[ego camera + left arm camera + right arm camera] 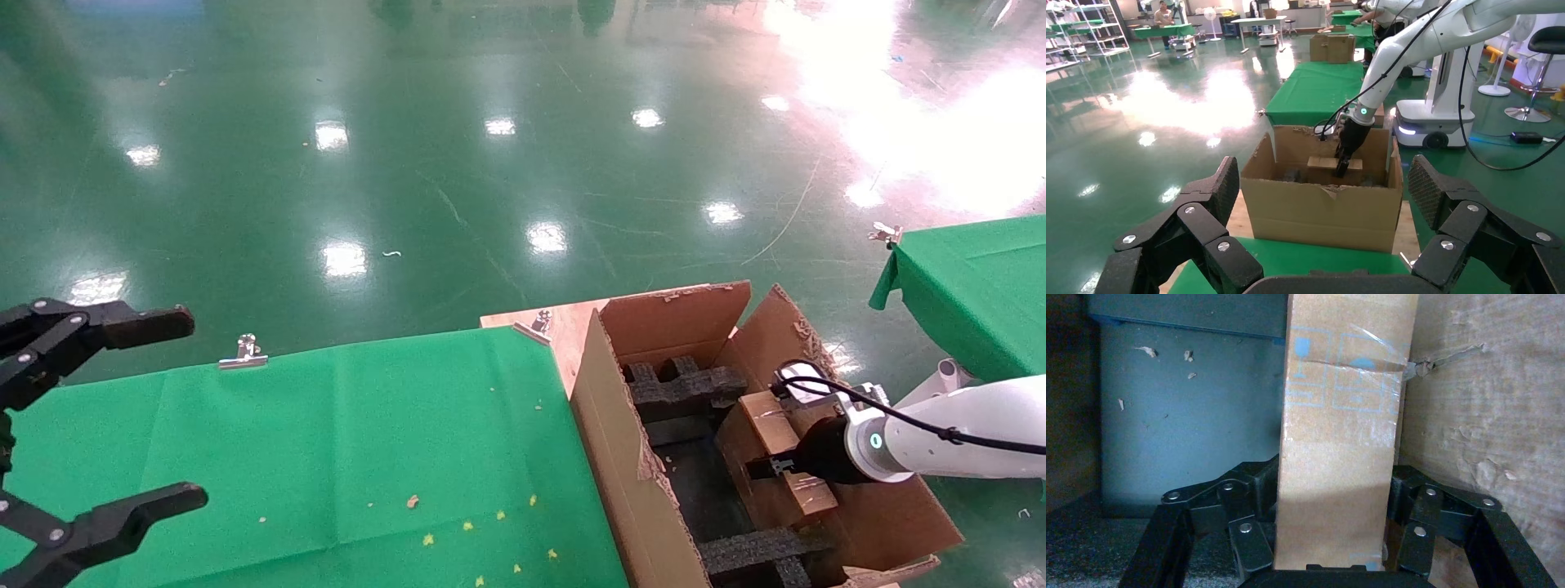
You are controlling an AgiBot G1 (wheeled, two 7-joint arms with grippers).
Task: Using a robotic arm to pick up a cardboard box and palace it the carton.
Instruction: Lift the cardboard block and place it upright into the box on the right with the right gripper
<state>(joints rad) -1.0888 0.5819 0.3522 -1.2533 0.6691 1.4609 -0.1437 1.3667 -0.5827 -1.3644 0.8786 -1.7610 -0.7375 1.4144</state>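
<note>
At lower right of the head view, the right gripper [772,467] pinched the cardboard box [784,453] inside the carton [621,457], beside its wall. Blue handling symbols [1340,373] marked the box; no words were readable. The left gripper [122,416] hung spread at lower left.

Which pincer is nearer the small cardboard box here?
Right. The right pincer is clamped on the cardboard box inside the carton. The left pincer hangs open above the green-covered table, well off to the carton's left.
</note>
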